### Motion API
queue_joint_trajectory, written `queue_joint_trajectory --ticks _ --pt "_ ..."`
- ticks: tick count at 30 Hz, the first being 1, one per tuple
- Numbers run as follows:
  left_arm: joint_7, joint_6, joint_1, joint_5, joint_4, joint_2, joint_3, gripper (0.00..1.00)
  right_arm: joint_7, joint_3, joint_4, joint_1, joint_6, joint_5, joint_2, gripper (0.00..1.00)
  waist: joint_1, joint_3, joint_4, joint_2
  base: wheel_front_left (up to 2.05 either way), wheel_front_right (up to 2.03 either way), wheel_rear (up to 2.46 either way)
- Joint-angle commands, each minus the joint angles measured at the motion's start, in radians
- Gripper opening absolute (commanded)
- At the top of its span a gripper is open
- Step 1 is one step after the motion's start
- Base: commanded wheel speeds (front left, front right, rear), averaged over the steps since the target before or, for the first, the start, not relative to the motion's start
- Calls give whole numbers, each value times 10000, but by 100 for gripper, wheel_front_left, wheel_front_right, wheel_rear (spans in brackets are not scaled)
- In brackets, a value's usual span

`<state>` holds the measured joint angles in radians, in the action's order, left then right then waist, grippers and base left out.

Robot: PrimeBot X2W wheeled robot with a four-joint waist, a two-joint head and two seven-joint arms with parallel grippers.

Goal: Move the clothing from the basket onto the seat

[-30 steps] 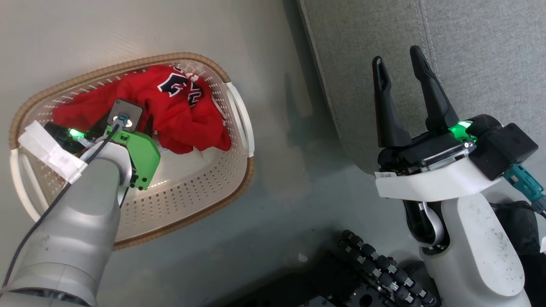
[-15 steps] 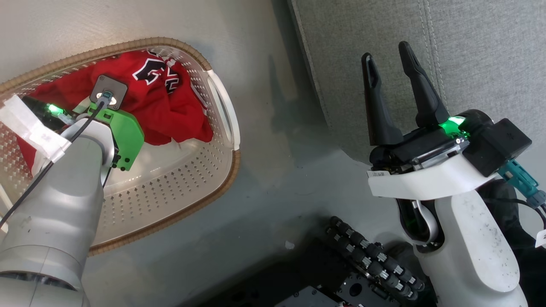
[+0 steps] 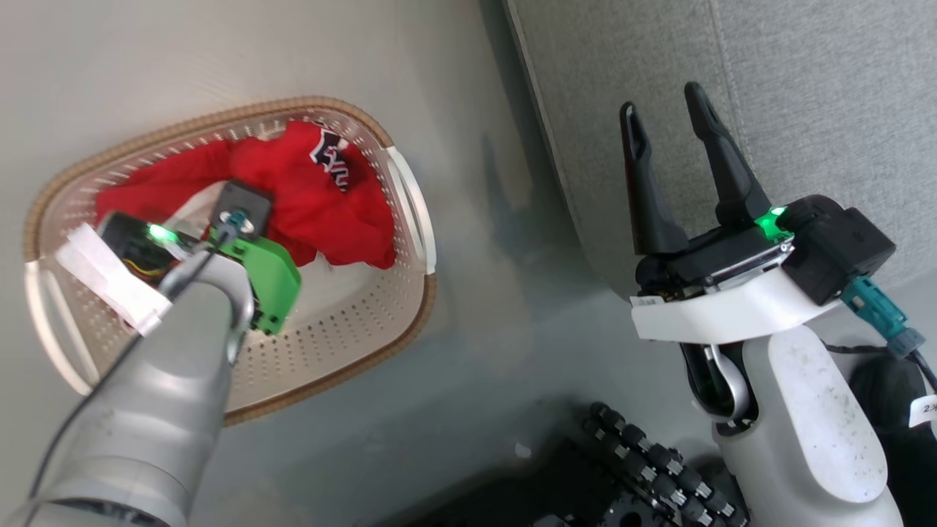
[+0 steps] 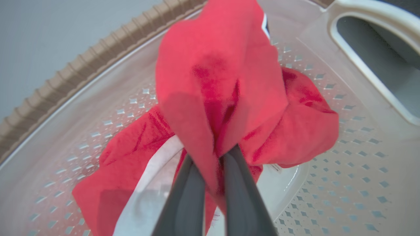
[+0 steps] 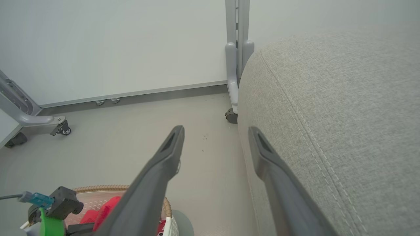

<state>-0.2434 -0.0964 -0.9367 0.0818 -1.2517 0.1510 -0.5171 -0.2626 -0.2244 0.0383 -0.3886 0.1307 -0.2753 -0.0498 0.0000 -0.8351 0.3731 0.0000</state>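
L gripper [image 4: 211, 153] is down inside the basket [image 4: 347, 144]. Its two dark fingers are pressed together on a fold of the red clothing [image 4: 226, 82], so the fabric is pinched between them and stands up in a bunch past the tips. The rest of the garment lies on the perforated bottom, w/ a white band showing just beside the fingers. In the head view, the clothing is at the far side of the basket, w/ black-and-white lettering on top. The basket stands on the grey floor [image 3: 505, 307], to the left of the seat [image 3: 805, 95] and apart from it. R gripper [image 3: 661, 102] is held up in front of the seat's edge, jaws apart and empty, fingers pointing along the cushion side.
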Motion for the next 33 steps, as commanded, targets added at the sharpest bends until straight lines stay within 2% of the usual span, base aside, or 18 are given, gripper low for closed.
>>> queue_joint_trajectory --ticks 1,7,20,33 --pt "-106 -47 285 110 129 -126 -21 0 -31 29 -85 215 1 168 -18 100 0 855 -476 0 0 0 0" --pt "-228 -71 1258 564 1053 -468 171 0 -32 181 -366 644 1 593 -21 100 0 2132 -1052 0 0 0 0" --pt "-234 112 3895 1329 5528 -510 933 0 33 676 -903 1918 1 1137 -26 100 0 4644 -1966 0 0 0 0" --pt "-225 23 5514 1895 10005 -699 1903 0 921 1025 -236 2941 1 1506 -23 100 0 6237 -2720 0 0 0 0"
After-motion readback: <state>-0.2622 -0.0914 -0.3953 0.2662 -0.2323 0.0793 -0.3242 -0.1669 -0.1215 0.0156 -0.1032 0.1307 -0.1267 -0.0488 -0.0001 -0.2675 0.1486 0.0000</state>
